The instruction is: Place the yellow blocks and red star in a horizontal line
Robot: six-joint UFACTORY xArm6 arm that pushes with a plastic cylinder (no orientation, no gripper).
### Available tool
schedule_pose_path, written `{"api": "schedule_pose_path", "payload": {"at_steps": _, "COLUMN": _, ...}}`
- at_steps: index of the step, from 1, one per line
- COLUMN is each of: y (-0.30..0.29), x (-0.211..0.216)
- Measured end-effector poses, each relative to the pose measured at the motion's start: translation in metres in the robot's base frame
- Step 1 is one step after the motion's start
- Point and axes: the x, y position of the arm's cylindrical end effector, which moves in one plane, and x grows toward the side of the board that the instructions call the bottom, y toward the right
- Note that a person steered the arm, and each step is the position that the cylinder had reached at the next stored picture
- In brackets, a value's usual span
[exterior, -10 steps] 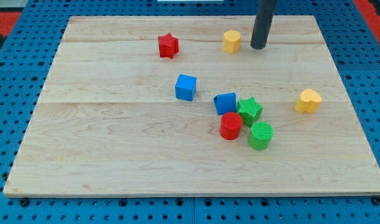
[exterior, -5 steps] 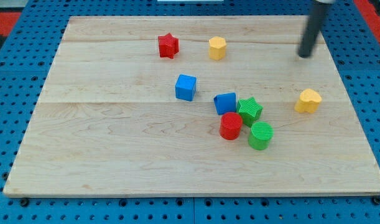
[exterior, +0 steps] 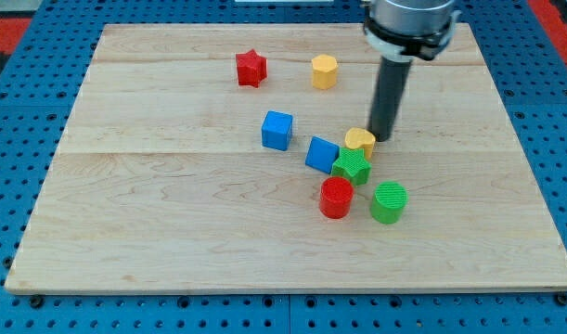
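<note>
The red star (exterior: 251,68) lies near the board's top, left of centre. A yellow hexagonal block (exterior: 324,70) sits just to its right, level with it. A second yellow block (exterior: 360,142), heart-shaped, lies lower down, touching the green star (exterior: 352,167). My tip (exterior: 383,137) stands right against the yellow heart's right side, below and to the right of the yellow hexagon. The rod rises from there to the view's top.
A blue cube (exterior: 277,130) lies at the centre. Another blue block (exterior: 322,154) touches the green star's left side. A red cylinder (exterior: 336,198) and a green cylinder (exterior: 389,202) lie below them. The wooden board (exterior: 172,232) rests on a blue pegboard.
The yellow hexagon slid left toward the red star. My tip swung right, then pushed the yellow heart left into the cluster, shifting the blue block, green star and red cylinder left.
</note>
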Motion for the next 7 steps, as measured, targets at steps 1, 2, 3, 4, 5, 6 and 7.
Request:
{"api": "schedule_pose_path", "payload": {"at_steps": 1, "y": 0.03, "x": 0.02}}
{"api": "schedule_pose_path", "payload": {"at_steps": 2, "y": -0.027, "x": 0.052}}
{"api": "schedule_pose_path", "payload": {"at_steps": 3, "y": -0.078, "x": 0.018}}
{"api": "schedule_pose_path", "payload": {"at_steps": 4, "y": -0.102, "x": -0.001}}
{"api": "schedule_pose_path", "payload": {"at_steps": 5, "y": -0.059, "x": 0.018}}
{"api": "schedule_pose_path", "payload": {"at_steps": 6, "y": -0.01, "x": 0.025}}
{"api": "schedule_pose_path", "payload": {"at_steps": 7, "y": -0.054, "x": -0.008}}
